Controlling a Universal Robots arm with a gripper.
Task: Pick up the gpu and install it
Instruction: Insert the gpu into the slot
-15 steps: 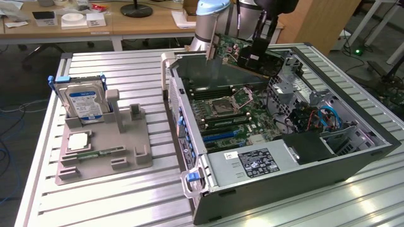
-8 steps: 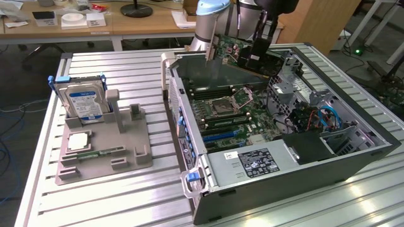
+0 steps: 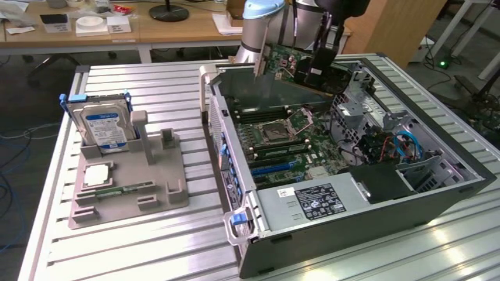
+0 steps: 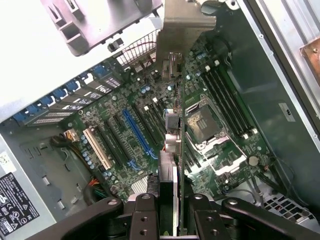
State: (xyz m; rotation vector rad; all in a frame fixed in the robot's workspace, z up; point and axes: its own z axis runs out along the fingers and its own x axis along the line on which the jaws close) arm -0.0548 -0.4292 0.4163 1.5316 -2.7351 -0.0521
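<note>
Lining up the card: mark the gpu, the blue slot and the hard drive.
gpu [image 3: 283, 62], exterior view, green board face.
blue slot [image 4: 136, 132], wrist view, middle of slot.
hard drive [image 3: 105, 127], exterior view, blue label.

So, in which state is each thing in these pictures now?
gpu: held in the air, not installed yet
end effector: shut on the gpu
computer case: on its side, cover off
hard drive: upright in the grey holder
memory stick: lying flat in the holder

Silver-grey cylindrical arm [image 3: 251, 42] with a pale-blue joint cap [image 3: 264, 8]. Black metal gripper [image 4: 171, 214], jointed finger links [image 4: 145, 216] dotted with round screws.
</note>
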